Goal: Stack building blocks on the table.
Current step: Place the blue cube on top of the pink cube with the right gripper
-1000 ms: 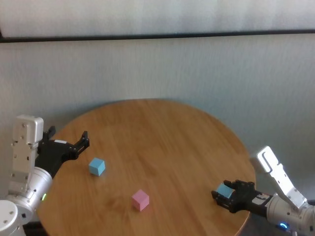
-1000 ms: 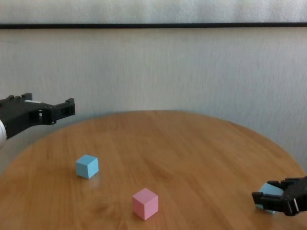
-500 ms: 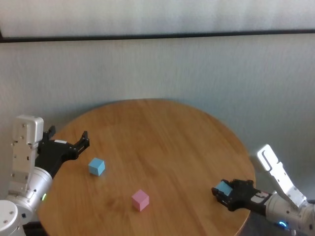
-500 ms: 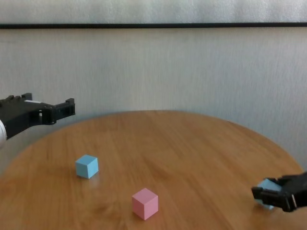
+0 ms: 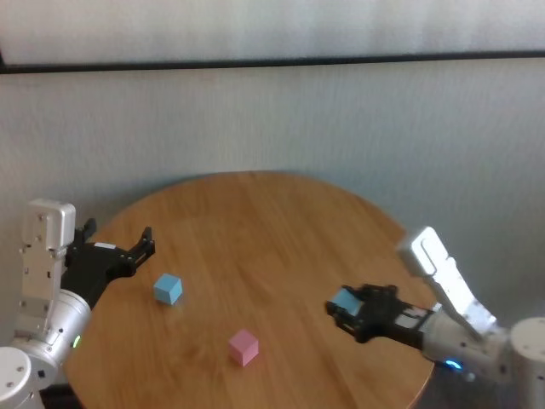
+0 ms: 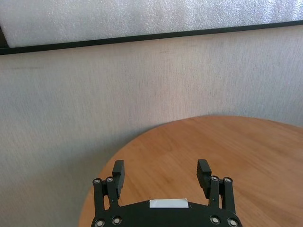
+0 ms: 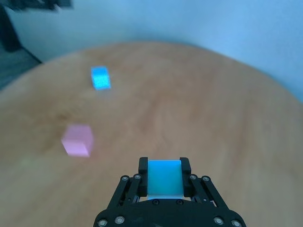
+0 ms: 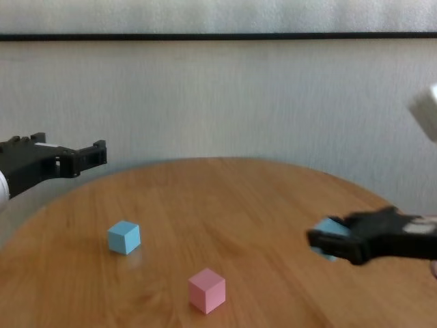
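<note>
My right gripper (image 5: 347,308) is shut on a light blue cube (image 5: 344,300) and holds it above the right part of the round wooden table (image 5: 281,221); the cube also shows between the fingers in the right wrist view (image 7: 164,176) and in the chest view (image 8: 328,231). A pink cube (image 5: 243,347) sits near the table's front (image 8: 207,290), left of the held cube. A second light blue cube (image 5: 168,289) sits on the table's left side (image 8: 123,237). My left gripper (image 5: 146,242) is open and empty, held above the table's left edge (image 6: 161,177).
A pale textured wall (image 5: 281,119) stands behind the table. The table's rim curves close to both arms. Bare wood lies between the cubes.
My right gripper has lifted the light blue cube off the table's right edge and carried it left and inward, toward the pink cube. The left arm has not moved.
</note>
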You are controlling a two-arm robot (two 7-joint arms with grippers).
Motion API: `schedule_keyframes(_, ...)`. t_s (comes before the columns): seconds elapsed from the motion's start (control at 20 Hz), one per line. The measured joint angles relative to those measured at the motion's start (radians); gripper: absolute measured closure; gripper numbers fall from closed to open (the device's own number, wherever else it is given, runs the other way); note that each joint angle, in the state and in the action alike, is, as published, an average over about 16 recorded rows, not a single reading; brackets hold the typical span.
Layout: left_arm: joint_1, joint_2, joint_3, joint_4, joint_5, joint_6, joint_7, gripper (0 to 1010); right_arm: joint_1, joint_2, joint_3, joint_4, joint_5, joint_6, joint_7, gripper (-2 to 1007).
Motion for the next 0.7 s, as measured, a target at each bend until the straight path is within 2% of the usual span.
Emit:
schedule_keyframes(0.35,0.0,0.0,0.0,0.0,0.0,0.0,0.0,10,0.085,-0.069,-0.066,0.054,-0.03,-0.016,0.049,635)
schedule_keyframes(0.7,0.0,0.0,0.0,0.0,0.0,0.0,0.0,10,0.145,-0.123,-0.134,0.09,-0.052,0.002,0.086,635)
